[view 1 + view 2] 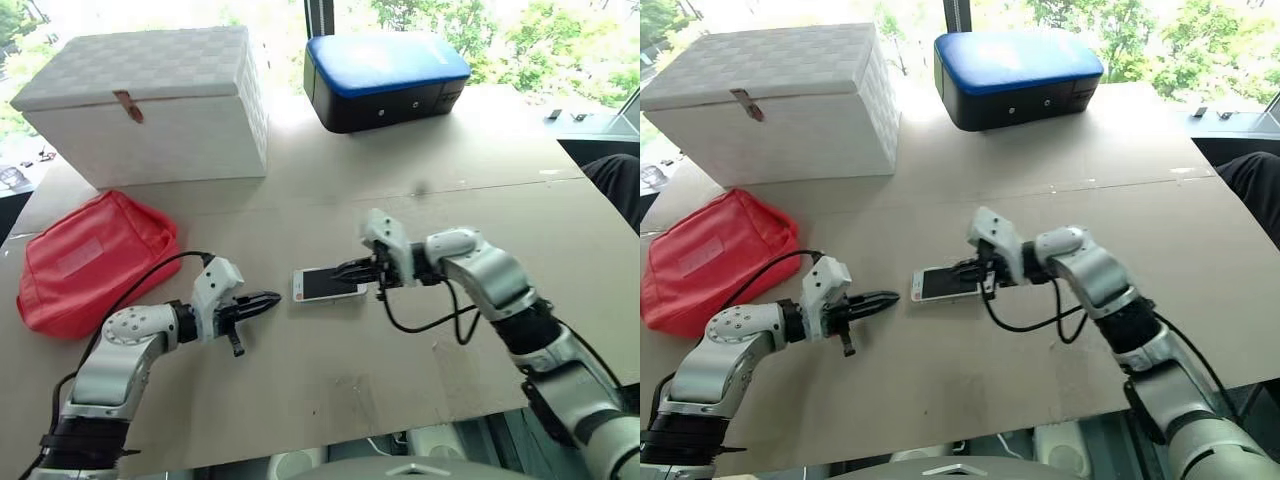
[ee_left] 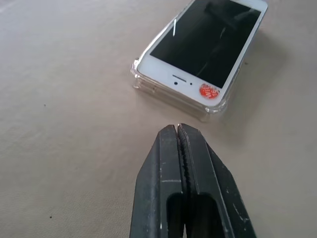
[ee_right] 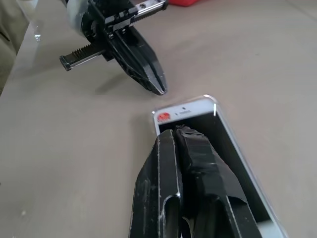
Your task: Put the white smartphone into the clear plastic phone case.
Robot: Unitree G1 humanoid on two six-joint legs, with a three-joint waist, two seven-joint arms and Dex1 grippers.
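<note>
A broad tan table (image 1: 330, 390) carries everything. Toward its far left corner stands a white woven box (image 1: 150, 105) with its lid down, and along the far edge near the middle sits a black case with a blue top (image 1: 385, 78). A red pouch (image 1: 95, 258) lies close to the left edge, nearer than the box.

Around the middle of the table the white smartphone (image 1: 328, 284) lies flat, screen up, with a small red sticker on its white bezel. In the left wrist view it sits inside the clear plastic phone case (image 2: 212, 106), whose transparent rim and rounded corners show around the phone's near end.

The right gripper (image 1: 352, 270) reaches in from the right, its two black fingers pressed together with nothing between them, their tips over the phone's dark screen; whether they touch the glass cannot be told. The left gripper (image 1: 272, 299) lies low on the other side, also pressed together and empty, its tip pointing at the phone's stickered end, just beside it but apart.
</note>
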